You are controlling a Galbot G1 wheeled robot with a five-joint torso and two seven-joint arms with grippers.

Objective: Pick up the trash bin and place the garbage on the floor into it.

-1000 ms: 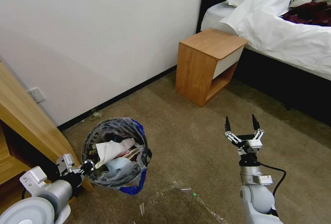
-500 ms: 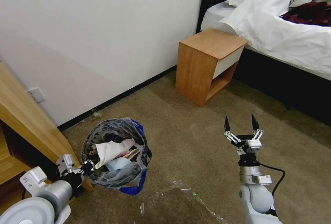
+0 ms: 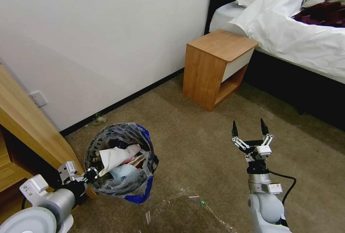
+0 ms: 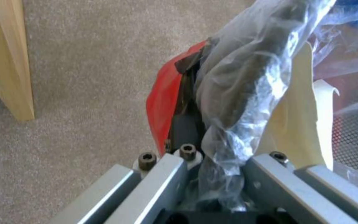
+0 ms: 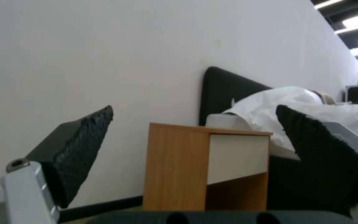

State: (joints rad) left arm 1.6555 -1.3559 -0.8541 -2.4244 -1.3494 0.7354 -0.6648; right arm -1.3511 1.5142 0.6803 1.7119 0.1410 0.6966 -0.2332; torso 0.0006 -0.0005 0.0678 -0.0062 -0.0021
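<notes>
the trash bin (image 3: pixel 120 161) is set on the floor (image 3: pixel 201 154) at the left, near the wall (image 3: pixel 107 39), with garbage (image 3: pixel 116 155) inside it. the left gripper (image 3: pixel 90 174) is placed at the bin's near-left rim. a nightstand (image 3: pixel 215 66) is positioned farther back, between wall and bed (image 3: pixel 287 28). the right gripper (image 3: pixel 250 129) is held above the floor, well right of the bin.

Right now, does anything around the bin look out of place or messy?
One thing: a small scrap of litter lies on the floor at the wall's baseboard, behind the trash bin. The left gripper is shut on the bin's rim; the right gripper hangs open.
</notes>
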